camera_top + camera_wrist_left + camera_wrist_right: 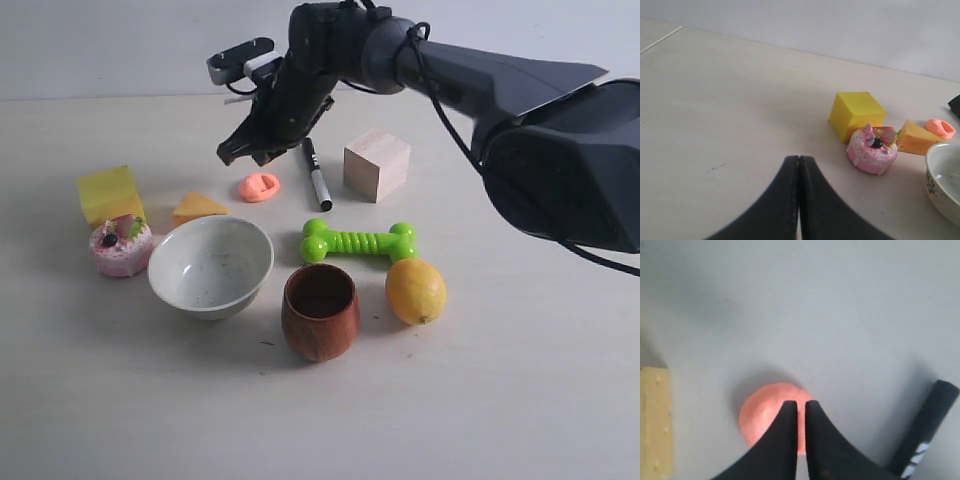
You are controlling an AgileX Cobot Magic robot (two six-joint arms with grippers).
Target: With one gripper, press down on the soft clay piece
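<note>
Salmon-orange, the soft clay piece (260, 187) lies on the table (520, 400) between the orange-yellow wedge (198, 208) and the black marker (316, 175). The right gripper (243, 153) hangs just above it, a little toward the far side, and seems not to touch it. In the right wrist view its fingers (787, 440) are almost together with only a thin slit between them. They clamp nothing, and the clay shows under the tips, mostly to one side. The left gripper (799, 159), fingers pressed together, is well apart, beyond the pink cupcake toy (872, 150). The right arm is therefore the nearer one. I judge the press needs a straight descent with a small correction toward the middle of the blob.
</note>
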